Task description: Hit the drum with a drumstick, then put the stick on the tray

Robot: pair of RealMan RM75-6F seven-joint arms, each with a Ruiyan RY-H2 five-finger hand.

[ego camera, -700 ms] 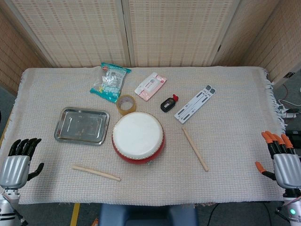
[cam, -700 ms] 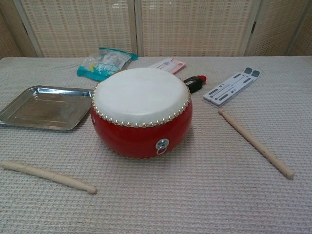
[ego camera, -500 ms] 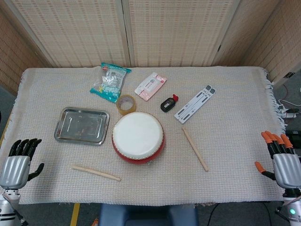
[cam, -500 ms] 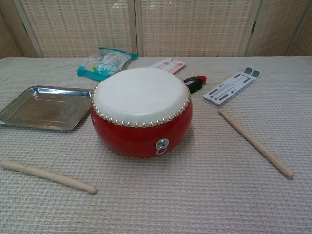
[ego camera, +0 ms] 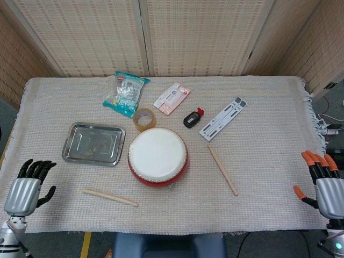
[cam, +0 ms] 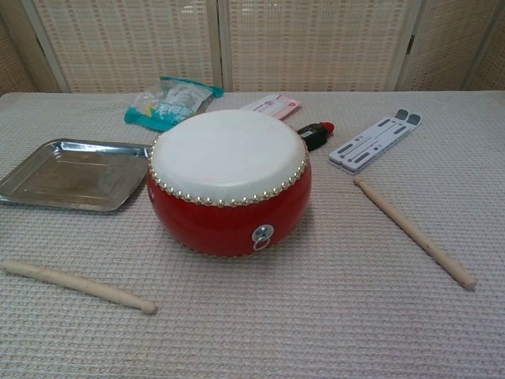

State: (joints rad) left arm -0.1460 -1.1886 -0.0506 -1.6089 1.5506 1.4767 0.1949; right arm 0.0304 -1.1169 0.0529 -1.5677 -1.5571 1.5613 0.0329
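A red drum [ego camera: 158, 157] [cam: 229, 182] with a white skin stands at the table's middle front. One wooden drumstick [ego camera: 109, 197] [cam: 77, 286] lies in front of it to the left, another drumstick [ego camera: 223, 170] [cam: 413, 230] lies to its right. The metal tray [ego camera: 92, 144] [cam: 67, 175] sits left of the drum with nothing in it. My left hand [ego camera: 28, 187] hovers at the near left corner, fingers spread, holding nothing. My right hand [ego camera: 324, 181] hangs at the near right edge, also spread and holding nothing. Neither hand shows in the chest view.
Behind the drum lie a tape roll [ego camera: 144, 119], a teal snack bag [ego camera: 126, 93], a pink wipes pack [ego camera: 171, 98], a small black and red bottle [ego camera: 193, 118] and a grey folding stand [ego camera: 222, 119]. A woven cloth [ego camera: 258, 204] covers the table.
My left hand has shifted slightly right and down toward the near edge. My right hand has barely moved. Nothing on the table has moved.
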